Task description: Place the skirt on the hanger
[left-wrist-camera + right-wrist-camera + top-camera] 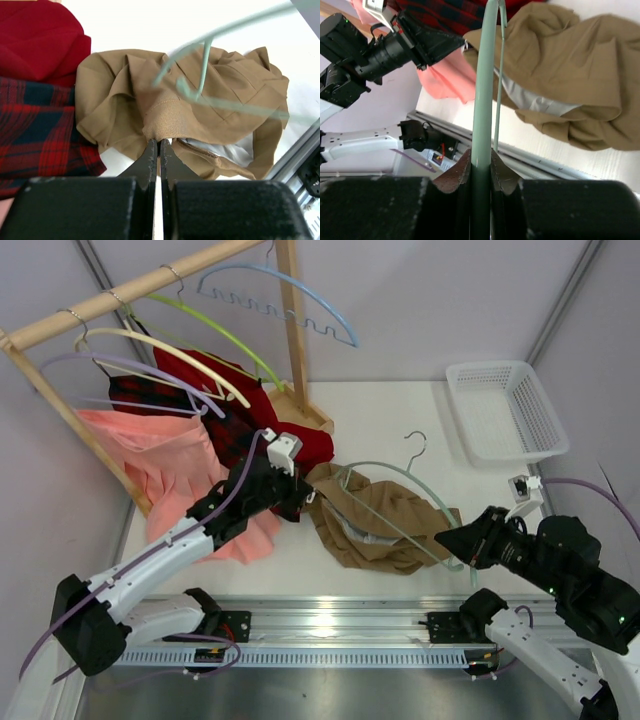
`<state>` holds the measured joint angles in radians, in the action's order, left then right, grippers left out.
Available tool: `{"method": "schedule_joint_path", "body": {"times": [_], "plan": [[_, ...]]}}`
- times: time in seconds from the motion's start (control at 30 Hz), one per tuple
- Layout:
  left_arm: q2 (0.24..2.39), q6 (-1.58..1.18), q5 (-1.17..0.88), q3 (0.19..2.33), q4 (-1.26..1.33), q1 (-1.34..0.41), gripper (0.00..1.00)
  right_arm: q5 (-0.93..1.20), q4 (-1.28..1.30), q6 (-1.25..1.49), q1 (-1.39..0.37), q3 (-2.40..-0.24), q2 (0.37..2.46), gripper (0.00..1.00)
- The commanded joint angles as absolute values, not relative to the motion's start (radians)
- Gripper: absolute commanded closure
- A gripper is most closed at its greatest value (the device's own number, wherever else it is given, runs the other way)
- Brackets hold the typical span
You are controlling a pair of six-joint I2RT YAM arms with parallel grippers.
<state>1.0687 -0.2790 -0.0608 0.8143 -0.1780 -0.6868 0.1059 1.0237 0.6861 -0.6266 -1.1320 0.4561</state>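
The left pincer (306, 500) (159, 144) is clenching a ribbed fold at the near left edge of the khaki skirt (385, 518) (125, 95) (570, 65), its 2 fingers pressed together with the cloth pinched at their tips. Behind it, the left arm is stretching diagonally from its base at the near left corner, forearm low and passing over the salmon-pink skirt (160, 465) (445, 80).

The right pincer (446, 537) (481, 159) is gripping the right end of the sage-green hanger (395, 464) (235, 106) (485, 75), the plastic arm running straight out between its fingers. The right arm is folding back on itself, elbow out toward the right edge and wrist pointing left.

The skirt is lying crumpled on the white tabletop (400, 410), mid-way between the 2 pincers, pale lining showing at its near side. The hanger is arching across the skirt, its wire hook (415, 440) pointing away from the arms.

Left of the skirt, a red garment (312, 446) (40, 35) and a red-and-black plaid skirt (35, 130) are lying just beside it, under a wooden rack (130, 290).
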Motion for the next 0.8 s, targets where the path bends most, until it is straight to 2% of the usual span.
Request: {"method": "schedule_joint_path", "body": {"times": [0.0, 0.1, 0.4, 0.57, 0.77], "plan": [[1.085, -0.281, -0.069, 0.859, -0.051, -0.678, 1.0, 0.187, 0.918, 0.802, -0.627, -1.069, 0.407, 1.0], [1.097, -0.281, -0.081, 0.845, -0.038, -0.678, 1.0, 0.178, 0.879, 0.811, -0.627, -1.043, 0.384, 1.0], [1.146, -0.331, -0.117, 0.825, -0.107, -0.678, 1.0, 0.058, 0.897, 0.681, -0.627, -1.137, 0.388, 1.0], [1.204, -0.368, -0.213, 0.851, -0.152, -0.676, 1.0, 0.109, 0.878, 0.632, -0.627, -1.095, 0.38, 1.0], [1.273, -0.38, -0.189, 0.934, -0.27, -0.673, 1.0, 0.178, 0.827, 0.595, -0.626, -1.043, 0.315, 1.0]]}}
